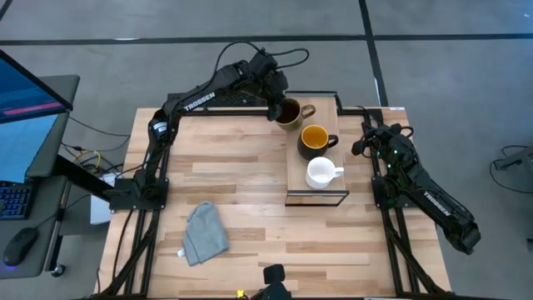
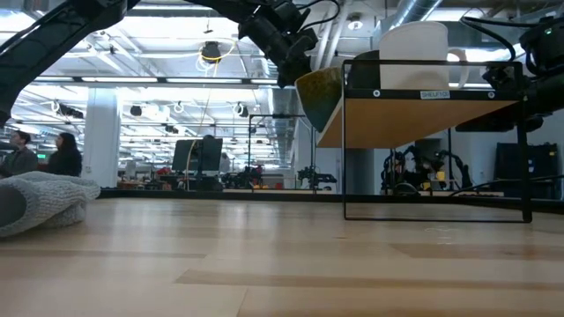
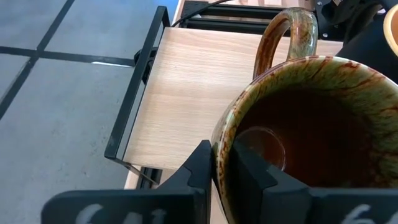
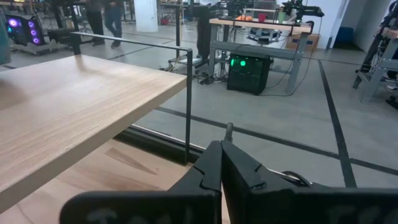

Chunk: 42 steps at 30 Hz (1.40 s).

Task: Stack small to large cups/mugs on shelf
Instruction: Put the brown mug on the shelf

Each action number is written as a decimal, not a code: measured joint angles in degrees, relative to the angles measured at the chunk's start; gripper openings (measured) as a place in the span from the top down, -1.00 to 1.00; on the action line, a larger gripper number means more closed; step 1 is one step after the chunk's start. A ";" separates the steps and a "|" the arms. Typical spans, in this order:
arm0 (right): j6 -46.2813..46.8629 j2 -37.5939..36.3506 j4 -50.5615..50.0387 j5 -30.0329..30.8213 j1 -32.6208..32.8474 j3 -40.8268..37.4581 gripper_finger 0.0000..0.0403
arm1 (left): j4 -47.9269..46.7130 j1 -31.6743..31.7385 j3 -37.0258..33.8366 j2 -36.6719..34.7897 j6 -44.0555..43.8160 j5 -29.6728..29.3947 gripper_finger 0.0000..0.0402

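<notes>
The left claw (image 3: 214, 163) pinches the rim of the large olive-brown glazed mug (image 1: 288, 112), one finger inside and one outside the wall, so the mug hangs tilted at the far end of the long light-wood shelf (image 1: 296, 163). It seems to be off the board, though the low view leaves that unsure. Its mouth tips toward the left arm and its handle points toward the right arm's side. The dark mug with yellow-orange inside (image 1: 314, 139) and the small white mug (image 1: 321, 172) stand upright in line along the shelf. The right claw (image 4: 221, 163), pressed together and empty, waits beside the shelf.
</notes>
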 joint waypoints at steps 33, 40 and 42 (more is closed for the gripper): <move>0.02 0.00 0.02 0.02 -0.01 0.00 0.87 | -0.23 -0.09 0.00 -0.04 0.63 1.01 0.72; 0.04 0.00 0.02 0.02 -0.01 0.00 0.87 | 0.07 -0.09 0.00 -0.04 1.11 0.92 0.75; 0.02 0.00 0.02 0.02 -0.01 0.00 0.87 | 0.59 -0.09 0.00 -0.04 1.33 0.92 0.74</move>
